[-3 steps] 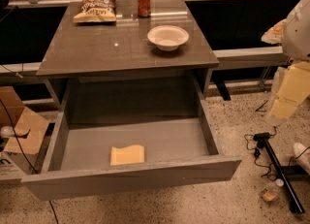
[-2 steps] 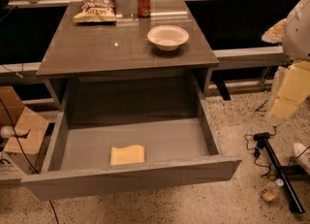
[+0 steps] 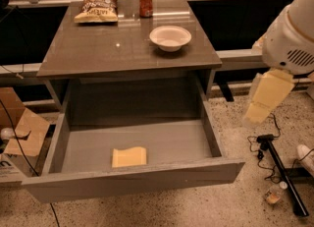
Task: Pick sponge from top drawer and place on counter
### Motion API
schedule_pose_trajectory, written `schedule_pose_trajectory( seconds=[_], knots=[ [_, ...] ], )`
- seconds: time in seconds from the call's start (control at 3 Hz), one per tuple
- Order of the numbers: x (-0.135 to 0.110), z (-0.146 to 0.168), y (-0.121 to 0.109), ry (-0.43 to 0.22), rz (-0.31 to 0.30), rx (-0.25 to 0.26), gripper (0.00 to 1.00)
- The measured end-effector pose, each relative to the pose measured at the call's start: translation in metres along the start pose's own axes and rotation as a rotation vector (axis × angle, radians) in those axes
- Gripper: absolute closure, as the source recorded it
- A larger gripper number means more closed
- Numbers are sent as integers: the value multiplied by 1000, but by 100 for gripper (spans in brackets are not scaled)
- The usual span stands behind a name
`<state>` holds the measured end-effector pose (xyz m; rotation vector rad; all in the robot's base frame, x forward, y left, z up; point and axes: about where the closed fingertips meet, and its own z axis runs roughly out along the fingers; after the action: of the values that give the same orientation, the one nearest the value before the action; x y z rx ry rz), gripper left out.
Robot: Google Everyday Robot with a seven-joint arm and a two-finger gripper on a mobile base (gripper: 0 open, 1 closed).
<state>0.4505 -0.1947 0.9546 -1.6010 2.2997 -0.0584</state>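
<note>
The top drawer (image 3: 132, 181) is pulled wide open under the counter (image 3: 108, 49). The flat pale-yellow sponge (image 3: 129, 156) lies on the drawer's grey floor, near the front panel and a little left of the middle. My gripper (image 3: 265, 98) hangs from the white arm at the right, outside the drawer, off its right side and well above the floor. It is far from the sponge and holds nothing that I can see.
On the counter stand a white bowl (image 3: 170, 38), a red can (image 3: 145, 1) and a chip bag (image 3: 97, 8) at the back. A cardboard box (image 3: 22, 132) sits left of the drawer. A black stand and cables (image 3: 279, 172) lie on the floor at the right.
My arm and gripper have shifted a little to the left, toward the table's right side. The sponge and the drawer have not moved.
</note>
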Motion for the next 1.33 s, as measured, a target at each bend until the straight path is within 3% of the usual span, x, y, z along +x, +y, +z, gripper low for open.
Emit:
schedule_pose_trajectory(
  seconds=[0.67,1.0,1.33],
  knots=[
    [-23,64,11,24,209,-79,0],
    [-23,64,12,26,236,-78,0],
    [-27,87,7,54,280,-98,0]
  ],
)
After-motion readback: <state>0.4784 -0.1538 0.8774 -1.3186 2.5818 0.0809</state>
